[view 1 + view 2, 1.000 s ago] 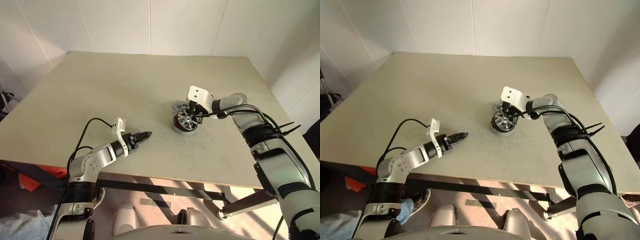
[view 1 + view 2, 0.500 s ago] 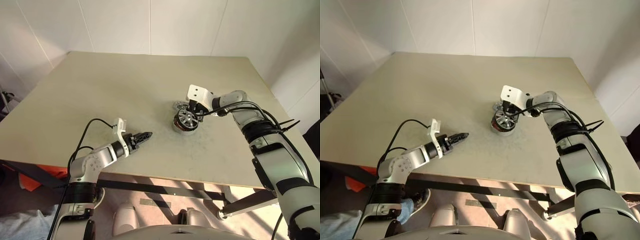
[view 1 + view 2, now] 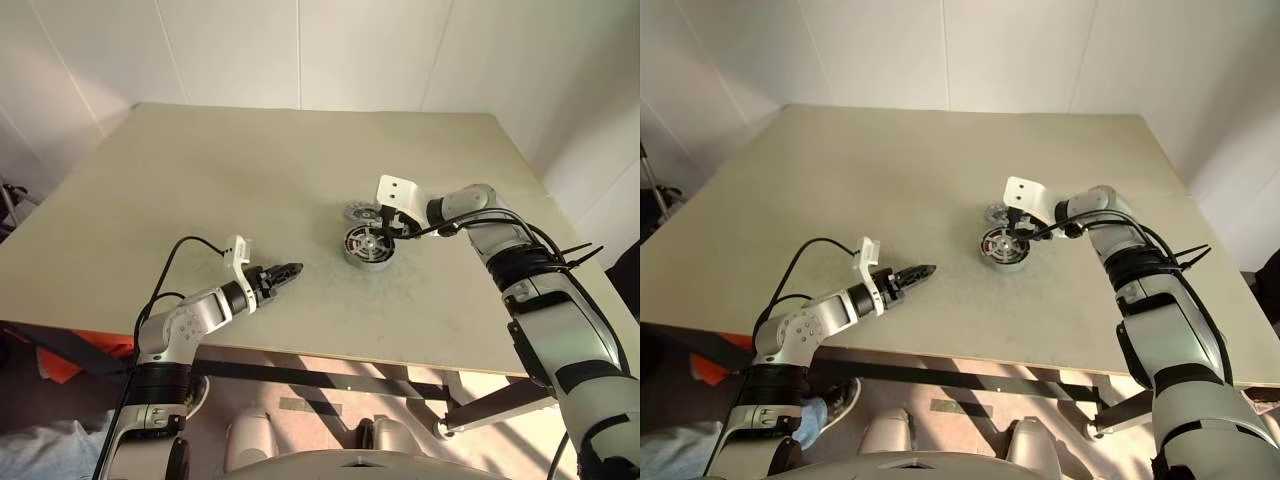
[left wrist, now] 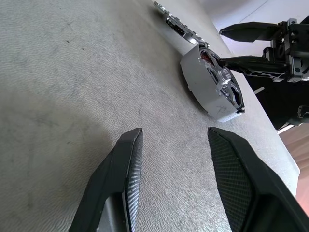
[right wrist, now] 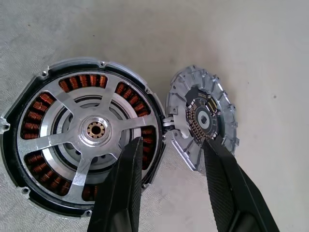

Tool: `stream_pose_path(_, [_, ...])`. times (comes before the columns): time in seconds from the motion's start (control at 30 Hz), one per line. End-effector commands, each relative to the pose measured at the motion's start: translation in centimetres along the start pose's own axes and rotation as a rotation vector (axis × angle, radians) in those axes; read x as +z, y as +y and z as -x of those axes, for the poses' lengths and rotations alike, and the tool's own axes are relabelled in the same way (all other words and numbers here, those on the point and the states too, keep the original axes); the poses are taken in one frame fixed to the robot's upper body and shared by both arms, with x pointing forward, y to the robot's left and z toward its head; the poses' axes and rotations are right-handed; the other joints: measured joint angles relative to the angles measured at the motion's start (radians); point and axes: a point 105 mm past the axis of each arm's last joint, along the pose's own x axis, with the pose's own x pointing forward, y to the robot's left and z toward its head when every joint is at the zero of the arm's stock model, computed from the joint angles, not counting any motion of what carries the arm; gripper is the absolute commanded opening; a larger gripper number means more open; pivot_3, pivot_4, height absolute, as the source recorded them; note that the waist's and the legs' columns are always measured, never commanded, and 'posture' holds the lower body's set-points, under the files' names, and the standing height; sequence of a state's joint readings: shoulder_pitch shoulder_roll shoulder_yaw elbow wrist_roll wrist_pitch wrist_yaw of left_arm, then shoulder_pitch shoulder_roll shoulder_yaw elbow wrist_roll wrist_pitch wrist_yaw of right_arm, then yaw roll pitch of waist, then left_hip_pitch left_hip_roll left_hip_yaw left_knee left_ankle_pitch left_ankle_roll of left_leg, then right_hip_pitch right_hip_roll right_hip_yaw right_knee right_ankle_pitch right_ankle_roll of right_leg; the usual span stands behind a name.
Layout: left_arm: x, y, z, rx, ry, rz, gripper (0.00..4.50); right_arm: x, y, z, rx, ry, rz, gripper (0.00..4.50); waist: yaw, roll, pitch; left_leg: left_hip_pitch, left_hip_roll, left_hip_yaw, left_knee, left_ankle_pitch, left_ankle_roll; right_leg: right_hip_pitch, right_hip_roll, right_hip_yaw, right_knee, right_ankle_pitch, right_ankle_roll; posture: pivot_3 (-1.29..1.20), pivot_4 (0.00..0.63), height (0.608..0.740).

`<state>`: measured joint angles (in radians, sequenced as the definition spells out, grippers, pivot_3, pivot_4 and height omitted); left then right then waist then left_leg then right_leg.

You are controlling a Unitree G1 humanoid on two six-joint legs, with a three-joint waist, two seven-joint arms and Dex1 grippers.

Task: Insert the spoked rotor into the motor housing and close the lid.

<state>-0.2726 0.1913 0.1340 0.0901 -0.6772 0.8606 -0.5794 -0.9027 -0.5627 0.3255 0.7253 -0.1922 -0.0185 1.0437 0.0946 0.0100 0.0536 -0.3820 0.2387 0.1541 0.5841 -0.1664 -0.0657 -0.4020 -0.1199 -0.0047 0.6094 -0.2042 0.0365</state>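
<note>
- The spoked rotor (image 5: 91, 130) sits inside the motor housing (image 5: 19, 179) on the table (image 3: 200, 180).
- The lid (image 5: 205, 121) lies touching the housing.
- Right gripper (image 5: 169, 159) jaws released above them; left gripper (image 4: 171, 140) jaws apart, empty.

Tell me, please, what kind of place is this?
Probably an indoor robot test room: a plain beige table against white panelled walls, with only motor parts, the motor housing and lid.
</note>
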Motion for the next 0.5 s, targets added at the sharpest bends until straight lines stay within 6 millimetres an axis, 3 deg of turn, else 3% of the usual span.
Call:
stream_pose_path(0.03, [1.1, -0.3, 0.1, -0.012, -0.03, -0.027, 2.25, 2.3, -1.3, 1.8, -0.058, -0.082, 0.054, 2.01, 0.0, 0.0, 0.0, 0.0, 0.0, 0.0, 0.0, 0.0, 0.0, 0.0, 0.0, 0.0, 0.0, 0.0, 0.0, 0.0, 0.0, 0.74])
stream_pose_path(0.27, [1.3, -0.4, 0.1, -0.022, -0.033, -0.046, 2.25, 5.4, -1.4, 3.6, -0.153, -0.239, -0.021, 2.01, 0.001, 0.0, 0.0, 0.0, 0.0, 0.0, 0.0, 0.0, 0.0, 0.0, 0.0, 0.0, 0.0, 0.0, 0.0, 0.0, 0.0, 0.74])
stream_pose_path(0.5, [1.7, -0.3, 0.0, -0.02, -0.014, -0.077, 2.25, 1.5, 0.4, 1.4, -0.226, -0.186, -0.272, 2.01, 0.002, -0.001, -0.001, 0.003, 0.0, 0.0, 0.0, 0.0, -0.001, 0.003, 0.0, 0.0, 0.001, 0.0, 0.0, 0.0, 0.0, 0.74])
